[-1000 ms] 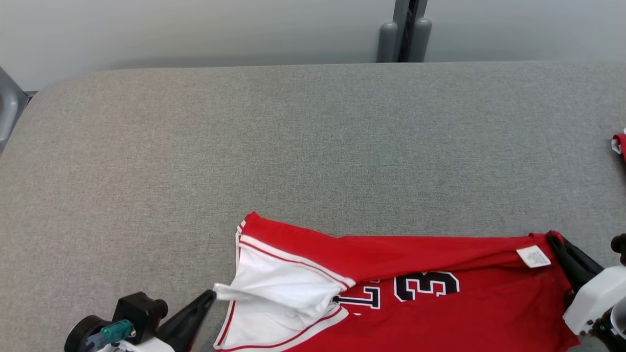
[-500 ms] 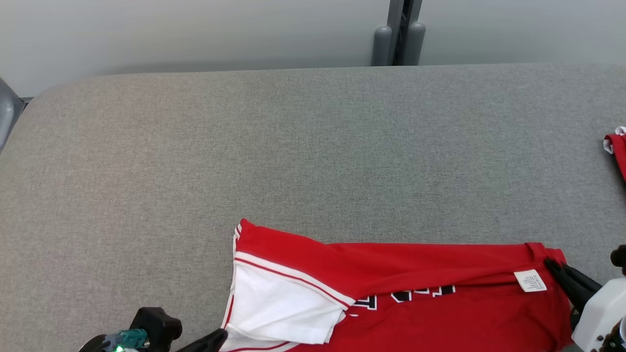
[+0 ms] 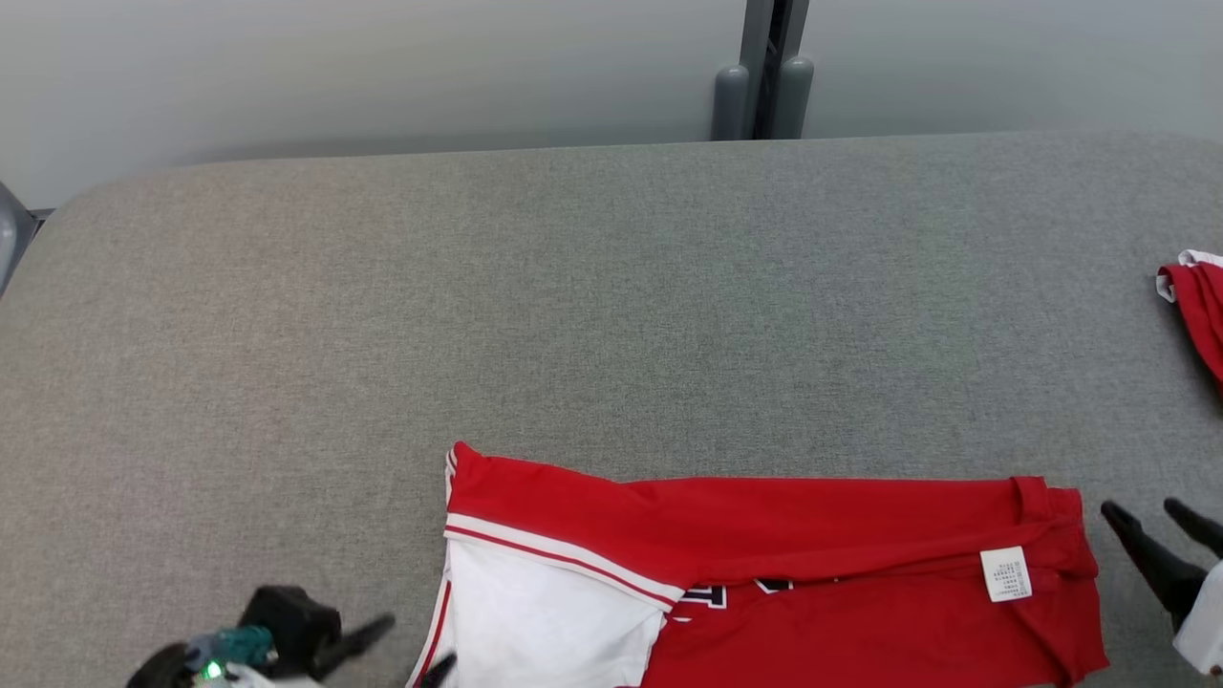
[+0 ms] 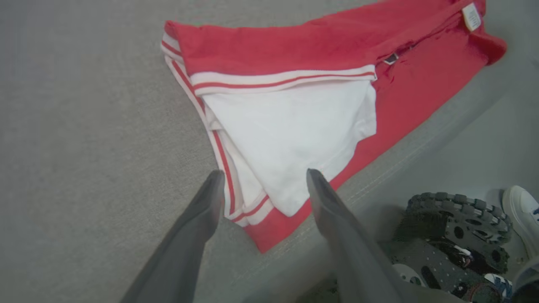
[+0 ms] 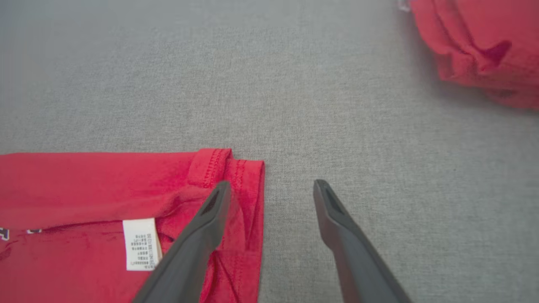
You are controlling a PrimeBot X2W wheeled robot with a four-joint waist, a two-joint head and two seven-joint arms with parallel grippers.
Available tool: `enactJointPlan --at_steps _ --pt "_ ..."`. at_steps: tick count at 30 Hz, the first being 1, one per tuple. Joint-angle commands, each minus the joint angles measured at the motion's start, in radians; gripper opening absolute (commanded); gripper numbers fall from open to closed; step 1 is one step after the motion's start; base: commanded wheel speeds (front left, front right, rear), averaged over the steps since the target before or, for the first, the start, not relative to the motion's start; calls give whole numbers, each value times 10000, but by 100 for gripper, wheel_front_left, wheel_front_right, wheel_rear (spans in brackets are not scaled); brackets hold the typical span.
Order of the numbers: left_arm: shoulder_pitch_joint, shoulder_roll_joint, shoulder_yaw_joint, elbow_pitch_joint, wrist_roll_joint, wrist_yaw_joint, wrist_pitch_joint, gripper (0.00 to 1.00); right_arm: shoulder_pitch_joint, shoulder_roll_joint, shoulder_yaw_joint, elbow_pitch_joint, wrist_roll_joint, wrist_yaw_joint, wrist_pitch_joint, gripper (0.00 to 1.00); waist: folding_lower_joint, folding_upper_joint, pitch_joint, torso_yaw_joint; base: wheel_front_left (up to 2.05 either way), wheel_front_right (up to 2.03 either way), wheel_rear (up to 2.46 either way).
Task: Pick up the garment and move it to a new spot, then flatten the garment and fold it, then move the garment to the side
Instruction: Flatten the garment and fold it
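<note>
**Jersey lies crosswise, one open gripper at each end**

The red garment [image 3: 764, 573] lies on the grey desk [image 3: 573, 287] close to its near edge, doubled over along its length so that a red band covers the far side and the printed front shows below it. Its long axis runs left to right across the robot's front. The white panel [image 4: 290, 126] with striped trim is at the robot's left end. The hem with the care label [image 3: 1005, 573] is at the right end.

The left gripper [image 4: 264, 174] hovers with its fingers apart, straddling the near-left corner of the white end and holding nothing. The right gripper [image 5: 271, 185] is also spread and empty. One of its fingers is over the red hem and the other over bare desk just beyond the edge.

Each arm is thus matched to its own end, and neither is clearly nearer the middle. A further fold would most likely bring one short end over toward the other along that left-right axis. Both grippers would first need to drop onto the cloth beneath them.

A second red garment [image 3: 1194, 306] sits well apart at the far right, so that side is already partly taken.
</note>
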Motion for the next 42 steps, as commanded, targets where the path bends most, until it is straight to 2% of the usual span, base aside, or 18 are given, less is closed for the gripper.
enactJointPlan --at_steps 1,5,9,12,13,16,19,24,29,33,42 --pt "-336 -104 222 -38 241 151 -351 100 -102 125 -259 -43 -261 -1 -288 100 0 0 -15 -13 0 0 0" --pt "-879 -680 690 205 759 616 -1559 100 -236 451 -939 -286 -636 -3 -1115 100 0 0 -51 -32 0 0 0" --pt "-1406 -1810 1190 617 865 1141 -3175 100 -285 986 -1486 -461 -1298 -3 -2138 100 0 0 -94 -108 0 0 0" --pt "-1709 -2548 1417 1046 932 1318 -4302 100 -274 1445 -1820 -521 -1866 -3 -2823 100 0 0 -107 -175 0 0 0" --pt "-1899 -2898 1532 1396 1074 1401 -5028 100 -234 1784 -1988 -541 -2242 -1 -3138 100 0 0 -113 -232 0 0 0" --pt "-2044 -3393 1627 1979 1287 1491 -6091 100 -116 2292 -2315 -536 -2846 -3 -3466 100 0 0 -137 -317 0 0 0" --pt "-2111 -3746 1688 2519 1662 1449 -6637 100 -8 2885 -2602 -627 -3444 -1 -3648 100 0 0 -140 -405 0 0 0" --pt "-2025 -4326 2196 2792 2236 1440 -6812 100 192 3483 -2996 -1003 -4426 -3 -3716 100 0 0 -140 -467 0 0 0" --pt "-1527 -5094 3029 2689 3362 1051 -6806 100 592 4184 -3611 -1673 -5314 -3 -3698 100 0 0 -168 -466 0 0 0" --pt "-1104 -5675 3680 3049 4062 414 -6809 100 821 4445 -3771 -2069 -5950 -3 -3699 100 0 0 -288 -428 0 0 0" --pt "-871 -6096 4177 3576 4712 -372 -6811 100 1097 4723 -3846 -1990 -6282 -3 -3701 100 0 0 -443 -335 0 0 0"
